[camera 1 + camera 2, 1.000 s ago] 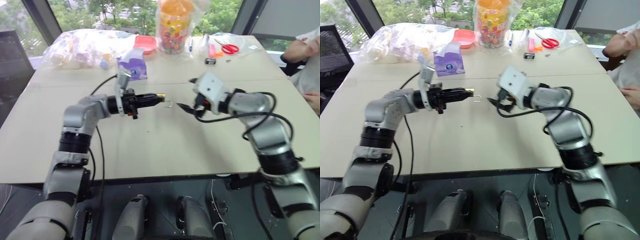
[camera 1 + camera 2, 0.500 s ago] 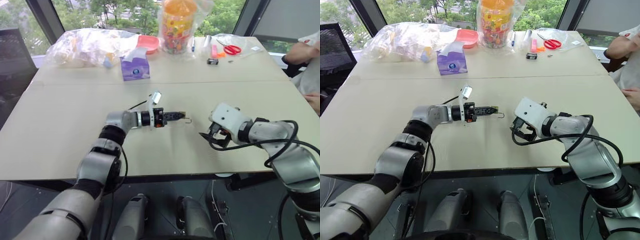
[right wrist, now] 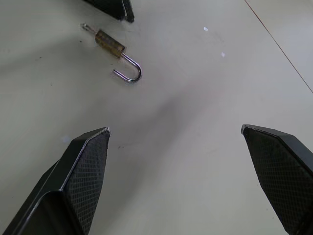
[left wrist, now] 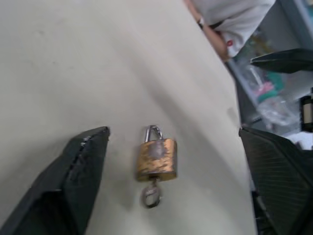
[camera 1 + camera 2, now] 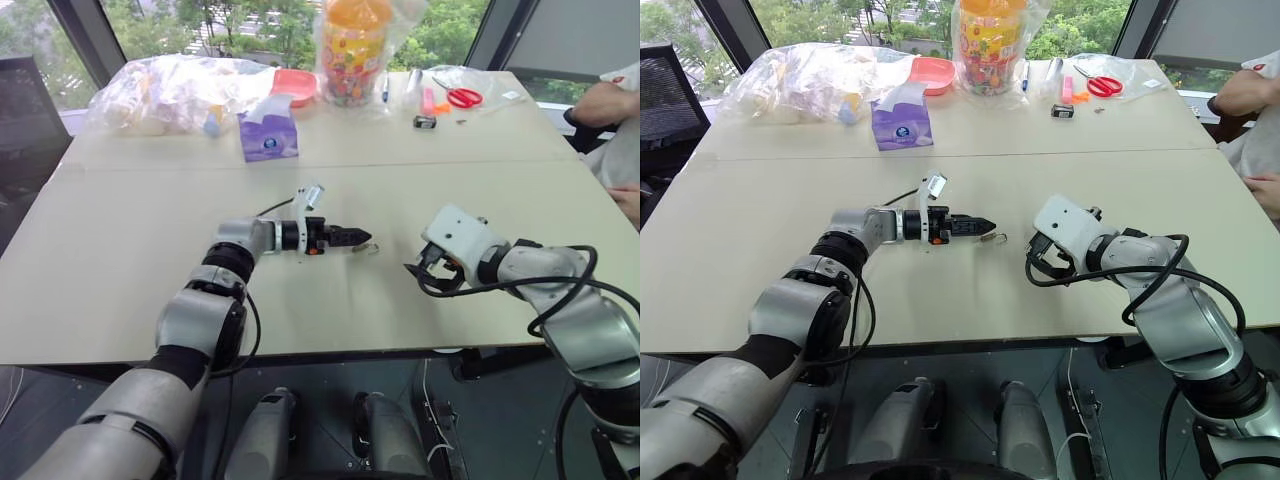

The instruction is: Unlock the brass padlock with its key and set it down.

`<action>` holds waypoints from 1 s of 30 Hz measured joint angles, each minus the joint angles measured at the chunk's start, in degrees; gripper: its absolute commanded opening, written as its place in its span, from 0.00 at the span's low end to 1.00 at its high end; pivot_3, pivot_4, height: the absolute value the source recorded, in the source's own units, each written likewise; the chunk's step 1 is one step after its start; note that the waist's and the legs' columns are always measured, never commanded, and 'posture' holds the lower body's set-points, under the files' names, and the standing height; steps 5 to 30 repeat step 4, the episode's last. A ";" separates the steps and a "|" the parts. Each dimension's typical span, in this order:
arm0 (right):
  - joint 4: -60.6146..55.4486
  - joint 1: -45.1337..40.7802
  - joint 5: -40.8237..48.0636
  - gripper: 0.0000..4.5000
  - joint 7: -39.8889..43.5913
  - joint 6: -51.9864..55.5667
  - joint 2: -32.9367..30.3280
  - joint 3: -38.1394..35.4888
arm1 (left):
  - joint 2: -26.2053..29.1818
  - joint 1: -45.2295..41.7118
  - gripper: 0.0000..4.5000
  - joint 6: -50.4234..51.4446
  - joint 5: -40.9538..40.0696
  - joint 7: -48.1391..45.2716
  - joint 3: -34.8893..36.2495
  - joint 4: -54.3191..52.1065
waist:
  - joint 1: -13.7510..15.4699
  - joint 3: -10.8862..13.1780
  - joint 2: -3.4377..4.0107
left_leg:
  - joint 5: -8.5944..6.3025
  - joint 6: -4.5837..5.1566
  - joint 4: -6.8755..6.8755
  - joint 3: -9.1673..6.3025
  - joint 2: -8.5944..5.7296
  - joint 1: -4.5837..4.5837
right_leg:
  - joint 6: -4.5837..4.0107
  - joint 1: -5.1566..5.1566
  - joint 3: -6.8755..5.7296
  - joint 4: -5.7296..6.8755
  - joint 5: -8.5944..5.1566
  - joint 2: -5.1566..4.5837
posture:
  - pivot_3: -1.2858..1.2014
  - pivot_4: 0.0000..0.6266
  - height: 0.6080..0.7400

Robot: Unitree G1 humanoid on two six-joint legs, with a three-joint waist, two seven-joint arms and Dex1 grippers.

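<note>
Now we see the brass padlock (image 4: 156,159) lying on its narrow side on the table (image 5: 130,260), shackle swung free, the key (image 4: 150,195) in its base. It lies just ahead of our spread, empty left gripper (image 5: 362,238), lengthwise along the fingers; the right gripper (image 5: 415,272), also spread and empty, sits farther off.

Your left gripper (image 4: 171,181) stood spread wide over the worktop (image 4: 73,63). Between its fingers (image 4: 73,181) the brass padlock (image 4: 156,157) lay on its narrow side, the key (image 4: 150,195) in its base.
</note>
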 measured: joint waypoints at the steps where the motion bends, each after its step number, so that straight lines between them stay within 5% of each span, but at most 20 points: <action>1: 0.05 0.49 0.27 1.00 -0.08 -0.01 -0.16 -0.63 | 3.14 1.56 0.99 -0.84 1.10 -0.76 -0.49 -3.00 | -0.30 0.00 0.00 | 0.00 0.00 -0.06 0.00 0.02 0.03 | -0.01 -0.01 0.01 0.00 0.00 0.01 | 0.52 0.24 1.00; 4: 0.77 1.56 1.39 1.00 -0.96 -0.24 1.20 -3.89 | 10.66 6.73 0.99 -0.17 1.09 -2.64 0.46 -13.01 | -0.38 0.00 0.01 | 0.00 -0.02 -0.13 -0.04 0.06 0.01 | -0.01 -0.10 0.02 0.04 0.00 -0.01 | 0.52 0.24 1.00; 30: 0.77 1.56 1.39 1.00 -0.96 -0.24 1.20 -3.89 | 10.66 6.73 0.99 -0.17 1.09 -2.64 0.46 -13.01 | -0.38 0.00 0.01 | 0.00 -0.02 -0.13 -0.04 0.06 0.01 | -0.01 -0.10 0.02 0.04 0.00 -0.01 | 0.52 0.24 1.00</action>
